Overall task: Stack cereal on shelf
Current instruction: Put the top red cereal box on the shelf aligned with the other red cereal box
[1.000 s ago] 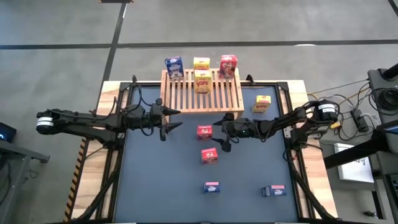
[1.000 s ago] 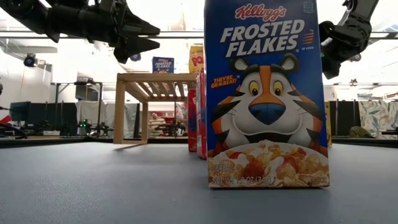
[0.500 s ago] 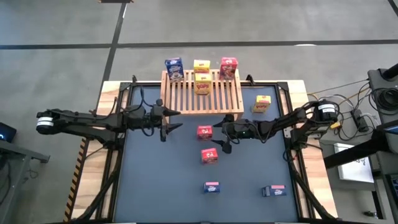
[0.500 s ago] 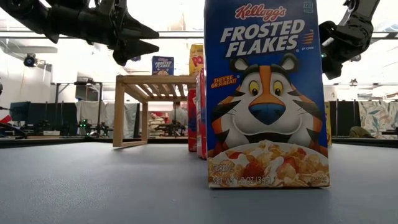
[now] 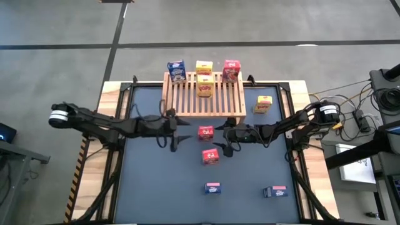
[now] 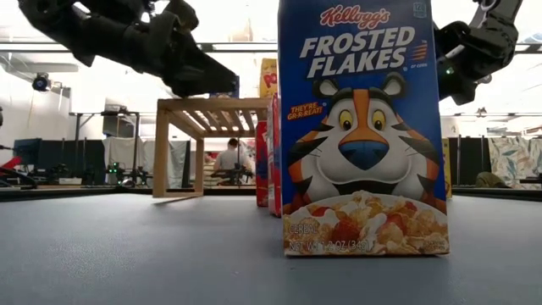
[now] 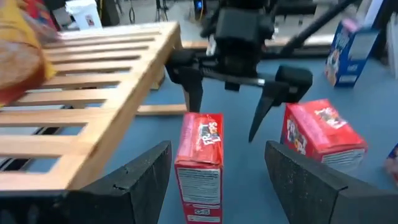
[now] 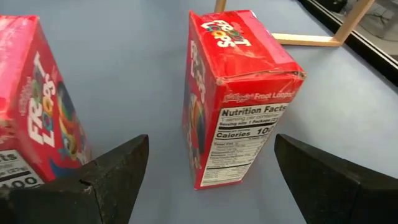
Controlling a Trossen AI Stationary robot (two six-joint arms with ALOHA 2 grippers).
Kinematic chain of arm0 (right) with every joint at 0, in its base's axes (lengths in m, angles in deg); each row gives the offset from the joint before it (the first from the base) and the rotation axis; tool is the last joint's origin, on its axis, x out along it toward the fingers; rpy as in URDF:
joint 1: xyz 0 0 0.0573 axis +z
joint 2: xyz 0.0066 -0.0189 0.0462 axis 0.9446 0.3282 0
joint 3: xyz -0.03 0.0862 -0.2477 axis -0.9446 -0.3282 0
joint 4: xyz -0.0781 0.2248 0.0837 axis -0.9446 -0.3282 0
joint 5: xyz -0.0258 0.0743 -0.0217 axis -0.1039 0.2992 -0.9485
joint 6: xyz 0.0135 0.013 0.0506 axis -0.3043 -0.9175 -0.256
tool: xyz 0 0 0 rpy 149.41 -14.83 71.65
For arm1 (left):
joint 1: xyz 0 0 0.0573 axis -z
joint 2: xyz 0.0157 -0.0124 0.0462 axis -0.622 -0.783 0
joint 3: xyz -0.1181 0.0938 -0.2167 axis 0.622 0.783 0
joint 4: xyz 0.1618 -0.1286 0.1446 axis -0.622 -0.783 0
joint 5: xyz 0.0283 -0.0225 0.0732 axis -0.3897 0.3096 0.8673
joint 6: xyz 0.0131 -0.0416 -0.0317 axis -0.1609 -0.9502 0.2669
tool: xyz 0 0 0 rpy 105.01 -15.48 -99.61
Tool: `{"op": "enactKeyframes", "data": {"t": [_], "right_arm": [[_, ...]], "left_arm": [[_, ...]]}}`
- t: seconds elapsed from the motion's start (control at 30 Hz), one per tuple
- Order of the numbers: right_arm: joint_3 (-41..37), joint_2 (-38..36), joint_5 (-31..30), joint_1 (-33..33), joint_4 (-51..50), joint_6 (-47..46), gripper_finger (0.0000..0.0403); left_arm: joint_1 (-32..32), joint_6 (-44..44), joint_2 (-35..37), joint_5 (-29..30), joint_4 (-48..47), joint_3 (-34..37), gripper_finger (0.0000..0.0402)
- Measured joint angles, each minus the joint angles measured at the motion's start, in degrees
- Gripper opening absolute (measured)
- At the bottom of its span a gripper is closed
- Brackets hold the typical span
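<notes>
We are flanking the red box [image 5: 205, 132] with both arms: it is standing upright on the mat just in front of the rack [image 5: 204, 94], straight ahead of each gripper and between their tips. The right gripper [image 5: 225, 138] is spread wide and looking nearer. The left gripper [image 5: 177, 127] is only part open.

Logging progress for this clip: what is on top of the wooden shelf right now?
The shelf carries four boxes: blue, yellow and red along its far edge, plus a second yellow in front. Anything beneath its slats is hard to make out from above.
</notes>
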Motion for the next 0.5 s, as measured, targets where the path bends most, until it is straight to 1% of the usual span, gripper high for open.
{"op": "enactKeyframes", "data": {"t": [0.3,0.5], "right_arm": [[-0.02,-0.02,-0.11,0.0,-0.87,-0.37,0.0336],[-0.02,-0.04,-0.08,-0.02,-2.06,-0.36,0.0336]], "left_arm": [[0.65,2.0,-11.7,1.58,-9.53,-11.39,0.0242],[0.67,2.42,-15.26,4.23,-13.4,-15.09,0.0242]]}}
